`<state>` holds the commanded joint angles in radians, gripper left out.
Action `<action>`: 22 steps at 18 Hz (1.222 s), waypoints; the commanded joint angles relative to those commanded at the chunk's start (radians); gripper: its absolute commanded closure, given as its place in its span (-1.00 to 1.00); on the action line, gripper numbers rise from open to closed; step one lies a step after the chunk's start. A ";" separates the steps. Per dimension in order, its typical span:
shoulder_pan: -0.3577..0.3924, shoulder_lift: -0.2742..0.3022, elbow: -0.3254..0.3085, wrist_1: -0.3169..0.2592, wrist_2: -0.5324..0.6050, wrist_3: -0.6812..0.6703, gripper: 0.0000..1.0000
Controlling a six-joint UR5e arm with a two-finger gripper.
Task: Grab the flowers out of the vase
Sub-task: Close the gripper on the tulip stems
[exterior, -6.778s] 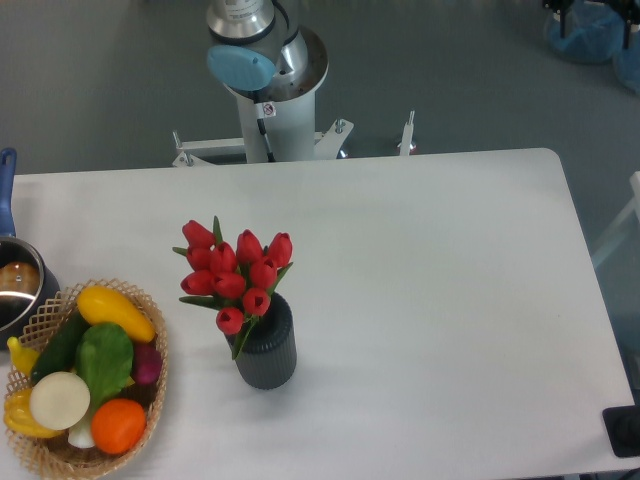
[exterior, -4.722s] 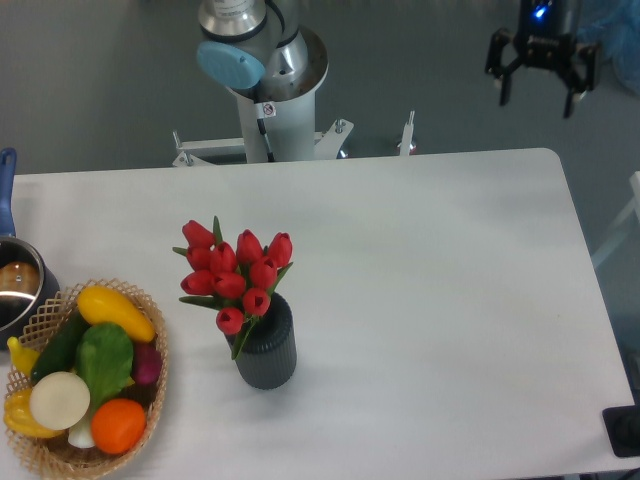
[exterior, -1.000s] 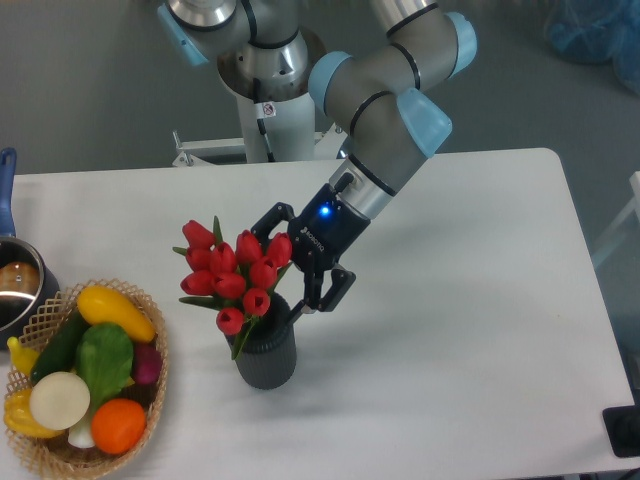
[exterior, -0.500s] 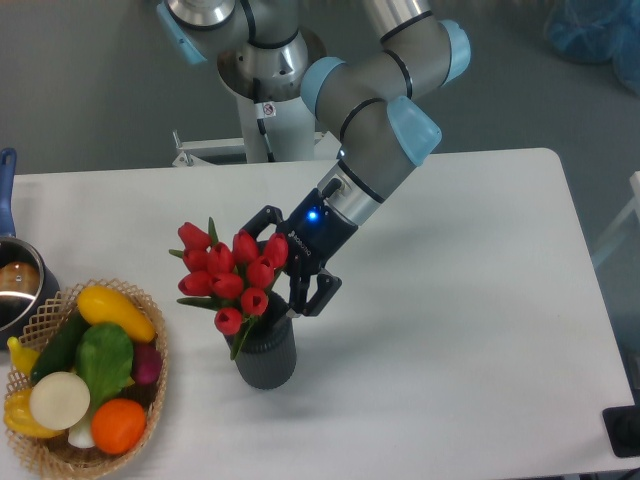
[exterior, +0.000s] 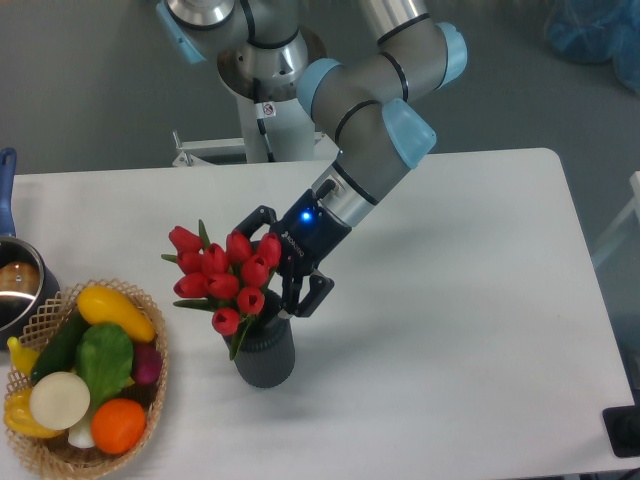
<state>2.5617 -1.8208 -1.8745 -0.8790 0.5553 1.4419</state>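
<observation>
The arm is built of grey metallic tube segments joined by round joints with pale blue caps. Its silver cylindrical base stands at the upper middle of the frame on a white pedestal bearing a small red-and-white sticker. The end effector (exterior: 268,268) is black, with a glowing blue light

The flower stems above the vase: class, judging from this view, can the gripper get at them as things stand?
Probably yes: the gripper already sits beside the flowers, just above the vase, with nothing between; it has not closed yet.
</observation>
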 joint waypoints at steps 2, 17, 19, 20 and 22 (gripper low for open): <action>0.002 0.000 0.002 0.000 0.002 0.003 -0.71; -0.006 -0.014 0.017 0.000 0.003 0.005 -0.04; -0.006 -0.014 0.015 0.000 0.003 0.005 0.07; -0.006 -0.014 0.015 0.000 0.003 0.003 0.19; -0.005 -0.014 0.011 0.000 0.003 0.003 0.33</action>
<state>2.5571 -1.8346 -1.8638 -0.8790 0.5584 1.4450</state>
